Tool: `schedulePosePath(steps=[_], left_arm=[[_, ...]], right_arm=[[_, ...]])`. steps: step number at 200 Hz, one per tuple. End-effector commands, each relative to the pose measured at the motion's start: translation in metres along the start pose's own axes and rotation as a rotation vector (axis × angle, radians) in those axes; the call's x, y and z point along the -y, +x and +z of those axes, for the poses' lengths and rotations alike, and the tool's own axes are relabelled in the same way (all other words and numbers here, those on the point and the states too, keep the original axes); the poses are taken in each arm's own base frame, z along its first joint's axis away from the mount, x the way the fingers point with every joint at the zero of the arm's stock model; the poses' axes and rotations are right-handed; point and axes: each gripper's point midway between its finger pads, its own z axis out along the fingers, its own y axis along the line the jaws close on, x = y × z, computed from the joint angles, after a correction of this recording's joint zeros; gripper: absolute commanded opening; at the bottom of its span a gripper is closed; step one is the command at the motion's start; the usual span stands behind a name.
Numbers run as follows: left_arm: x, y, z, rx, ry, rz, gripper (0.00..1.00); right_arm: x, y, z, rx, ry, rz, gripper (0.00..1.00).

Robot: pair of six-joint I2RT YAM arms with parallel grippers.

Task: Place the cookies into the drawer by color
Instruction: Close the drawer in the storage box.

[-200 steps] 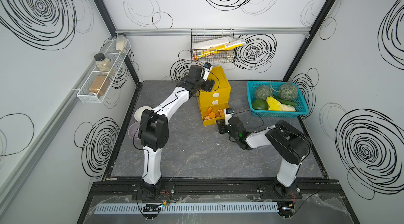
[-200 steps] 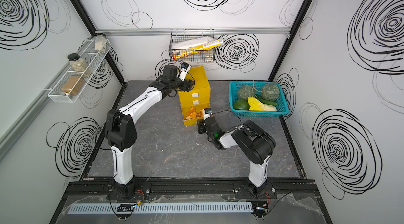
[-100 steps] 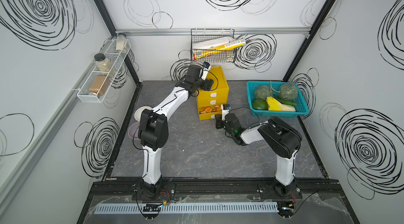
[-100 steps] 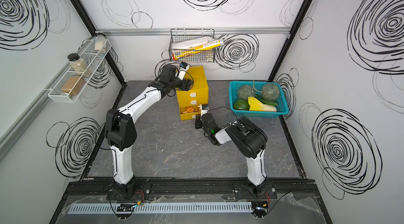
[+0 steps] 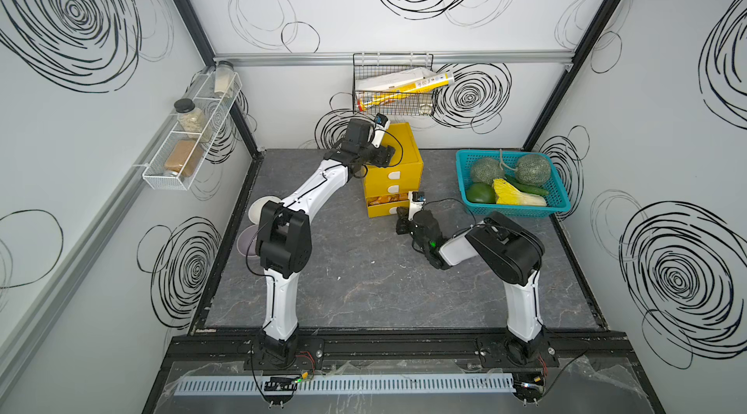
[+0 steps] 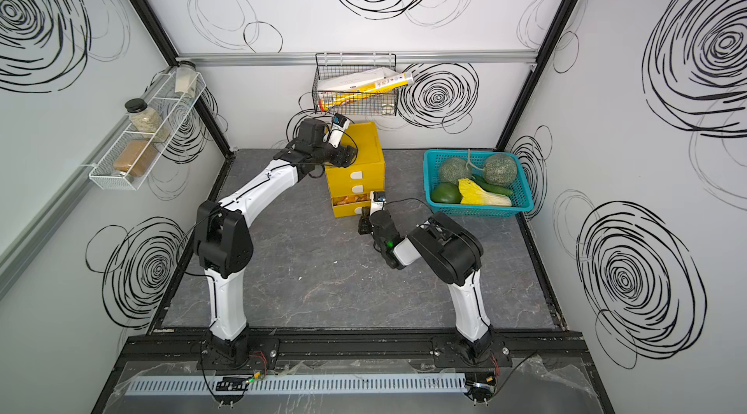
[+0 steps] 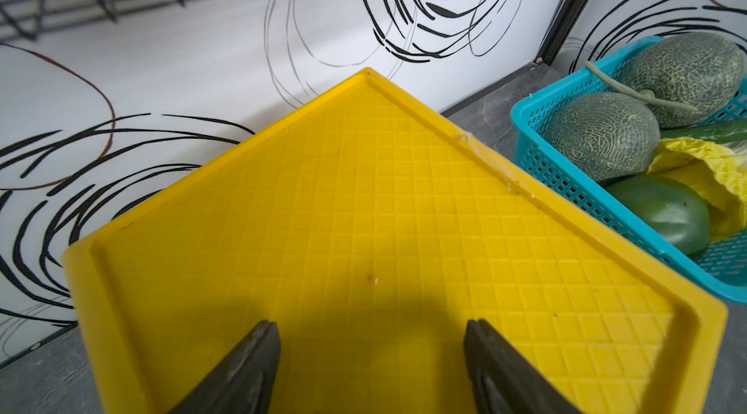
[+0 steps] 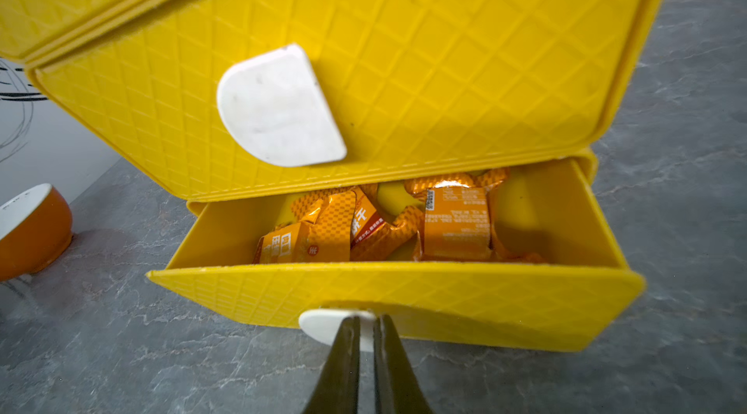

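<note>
Drawer [image 5: 394, 167] stands at centre of both top views, its lowest tray [image 8: 404, 294] partly out with orange cookies [image 8: 404, 226] inside. Right gripper [image 8: 366, 325] is clenched, tips at that tray's white tab [image 8: 319, 325]. Left gripper [image 7: 370, 327] is released, spread over the drawer's top.

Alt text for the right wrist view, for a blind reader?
Right gripper, jaws shut, tips at the white tab handle of the bottom yellow drawer, which stands partly open with orange cookies inside. The drawer above is closed; an orange bowl sits on the grey table beside.
</note>
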Motion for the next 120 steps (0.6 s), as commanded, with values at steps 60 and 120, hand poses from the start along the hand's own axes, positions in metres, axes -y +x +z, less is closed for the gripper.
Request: schedulePosePath(steps=[60,120], left_arm=[[-0.002,0.083,0.017,-0.255,0.03,-0.103,0.78],[-0.001,0.081,0.014,-0.254,0.032,-0.107,0.78]], right_arm=[[-0.009,-0.021,0.006,0.125,-0.089,0.174,0.17],[-0.02,-0.033,-0.022,0.081,-0.159,0.238,0.21]])
